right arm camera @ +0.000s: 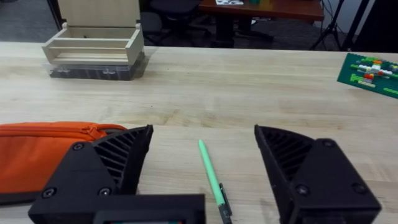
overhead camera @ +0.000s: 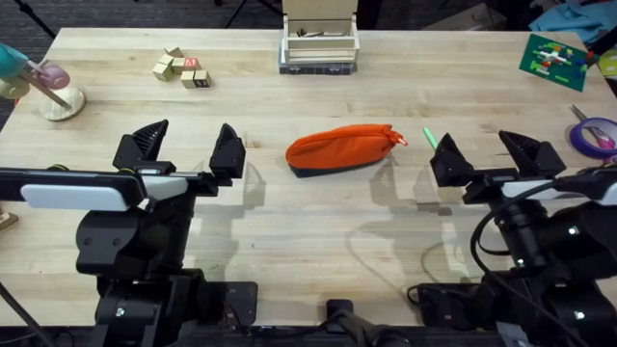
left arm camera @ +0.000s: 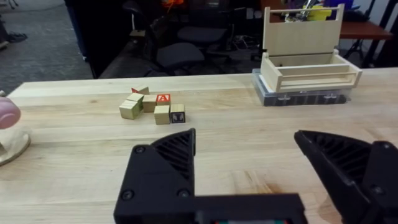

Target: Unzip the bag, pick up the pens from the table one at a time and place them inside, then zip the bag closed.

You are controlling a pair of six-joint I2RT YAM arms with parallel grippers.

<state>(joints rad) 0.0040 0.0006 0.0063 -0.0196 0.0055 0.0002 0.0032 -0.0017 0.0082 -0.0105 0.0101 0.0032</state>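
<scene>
The orange bag (overhead camera: 342, 149) lies flat on the table (overhead camera: 318, 231) near its middle, with a dark bottom strip, and its zipper looks closed. The bag (right arm camera: 37, 152) also appears in the right wrist view. One bright green pen (overhead camera: 430, 138) lies just right of the bag; the pen (right arm camera: 211, 177) lies on the table, below my right gripper. My right gripper (overhead camera: 487, 156) hovers open right of the bag, holding nothing. My left gripper (overhead camera: 191, 146) hangs open well left of the bag, also empty.
A pale wooden box (overhead camera: 319, 43) stands at the back centre. Small wooden blocks (overhead camera: 181, 69) lie at the back left. A pink-and-white toy (overhead camera: 43, 82) sits at the far left edge. A purple tape roll (overhead camera: 593, 135) and a green card (overhead camera: 552, 58) are at the right.
</scene>
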